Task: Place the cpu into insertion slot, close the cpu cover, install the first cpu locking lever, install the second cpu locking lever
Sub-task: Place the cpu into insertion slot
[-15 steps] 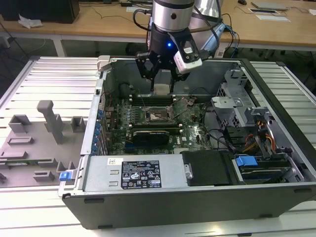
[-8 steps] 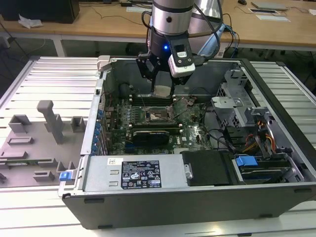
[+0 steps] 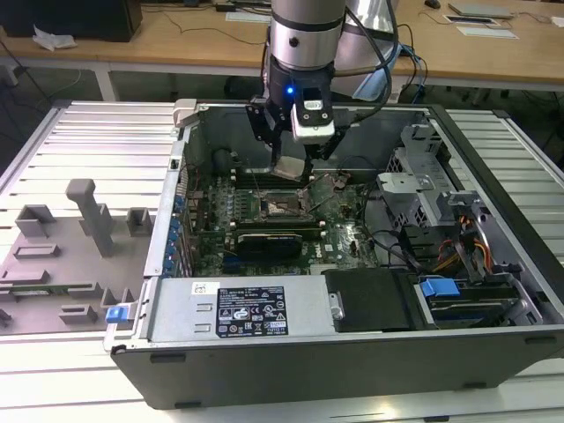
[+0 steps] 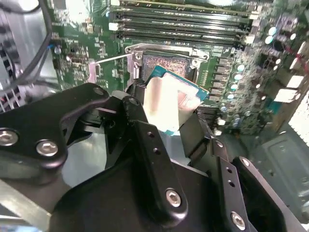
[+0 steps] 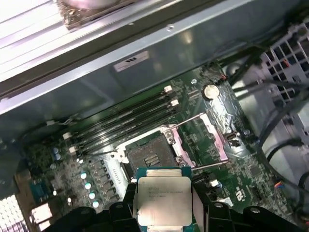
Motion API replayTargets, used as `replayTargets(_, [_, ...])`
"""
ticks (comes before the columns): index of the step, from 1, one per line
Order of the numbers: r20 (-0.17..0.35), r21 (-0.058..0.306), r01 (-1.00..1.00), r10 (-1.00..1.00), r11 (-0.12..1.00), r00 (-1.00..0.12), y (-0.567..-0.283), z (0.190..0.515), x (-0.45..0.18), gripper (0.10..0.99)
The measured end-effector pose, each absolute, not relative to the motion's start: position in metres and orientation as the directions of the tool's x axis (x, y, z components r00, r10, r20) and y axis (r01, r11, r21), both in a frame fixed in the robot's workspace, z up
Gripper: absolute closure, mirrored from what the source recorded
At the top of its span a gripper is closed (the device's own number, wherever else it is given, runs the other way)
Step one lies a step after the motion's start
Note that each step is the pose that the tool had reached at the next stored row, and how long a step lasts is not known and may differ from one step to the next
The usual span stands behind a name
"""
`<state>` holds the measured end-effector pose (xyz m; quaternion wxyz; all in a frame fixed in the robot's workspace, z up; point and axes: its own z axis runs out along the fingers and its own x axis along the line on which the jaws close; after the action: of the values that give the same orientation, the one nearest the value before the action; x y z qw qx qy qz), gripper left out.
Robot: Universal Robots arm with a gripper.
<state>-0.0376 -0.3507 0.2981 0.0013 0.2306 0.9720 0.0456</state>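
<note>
The exterior view looked down steeply, from some way off, on the whole open computer case point(image 3: 308, 374) on the bench point(image 3: 79, 141). Both wrist views looked down on the circuit board point(image 5: 251, 169) from close by, sharing the insertion slot point(image 5: 147, 154); the second seemed nearer.

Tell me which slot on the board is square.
The insertion slot, silver-framed, just past the cpu the tool holds; the memory slots beside it are long and narrow.
</note>
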Motion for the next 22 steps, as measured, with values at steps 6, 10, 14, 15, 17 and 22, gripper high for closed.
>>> replayTargets(6, [0.019,0.089,0.565,0.566,0.82,-0.825,-0.351,0.292,-0.038,0.545])
replayTargets(10, [0.018,0.089,0.643,0.644,0.761,-0.764,-0.351,0.287,-0.038,0.545])
replayTargets(14, [0.019,0.089,0.71,0.712,0.698,-0.702,-0.351,0.284,-0.038,0.545])
replayTargets(15, [0.019,0.089,0.728,0.73,0.68,-0.684,-0.351,0.283,-0.038,0.545])
replayTargets(17, [0.019,0.089,0.764,0.766,0.639,-0.642,-0.351,0.281,-0.038,0.545])
replayTargets(22, [0.019,0.089,0.847,0.849,0.524,-0.527,-0.351,0.277,-0.038,0.545])
